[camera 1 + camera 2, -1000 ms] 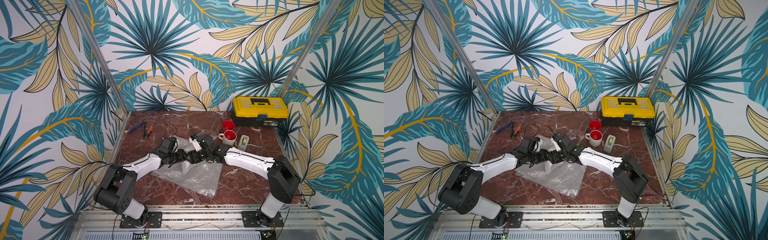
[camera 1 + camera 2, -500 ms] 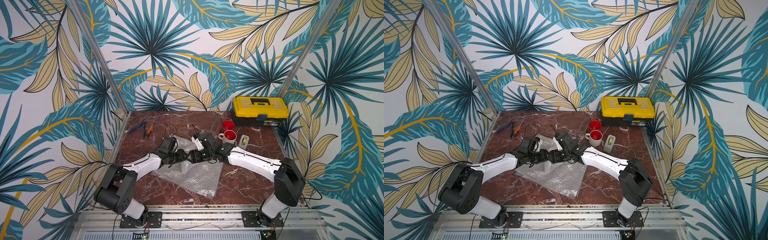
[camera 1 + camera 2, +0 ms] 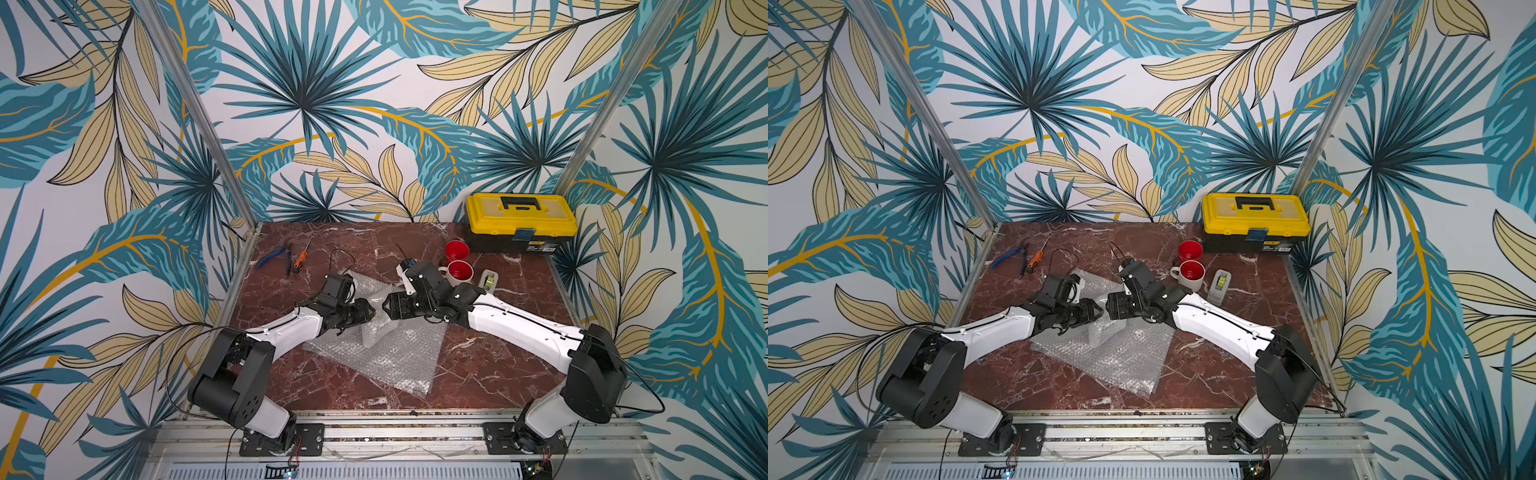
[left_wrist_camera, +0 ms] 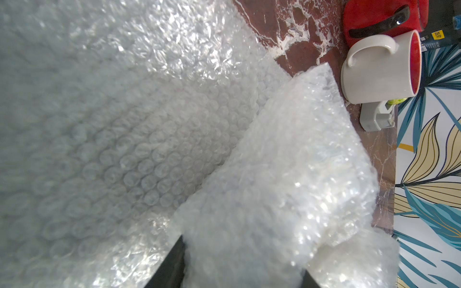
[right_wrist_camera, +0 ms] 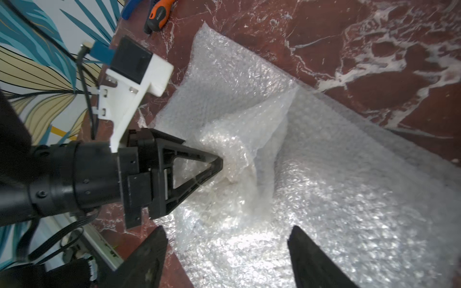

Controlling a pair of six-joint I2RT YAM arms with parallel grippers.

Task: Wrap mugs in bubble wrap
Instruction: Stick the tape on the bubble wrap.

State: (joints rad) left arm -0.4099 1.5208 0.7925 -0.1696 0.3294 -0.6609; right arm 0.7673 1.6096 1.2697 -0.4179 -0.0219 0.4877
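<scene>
The task looks to be in its early part. In both top views the bubble wrap (image 3: 386, 361) lies spread on the counter (image 3: 498, 374) in the lower middle of the frame, between the two arms. One part of it is raised into a crumpled bundle (image 5: 244, 149) at the centre. The left gripper (image 5: 220, 164) is clamped on that bundle, with the plastic pressed between its fingers. I cannot tell whether a mug sits inside, because the plastic is cloudy and no mug shape or colour shows through. The right gripper (image 5: 227, 228) stands wide and holds nothing. It faces the bundle from just beside it, over the flat sheet.

Two mugs are plainly not wrapped. The red mug (image 3: 456, 250) and the white mug (image 3: 459, 272) with a red inside stand upright and bare, close together, right of centre and clear of the wrap. A tape dispenser (image 3: 488, 279) sits just right of the white mug, and a yellow toolbox (image 3: 521, 220) is at the counter's upper right. Pliers (image 3: 272, 257) and a screwdriver (image 3: 301, 259) lie at its upper left.

At best one mug is partly wrapped, and no finished parcel is in view. These two mugs are left to do, and the bundle in hand is not yet closed.
</scene>
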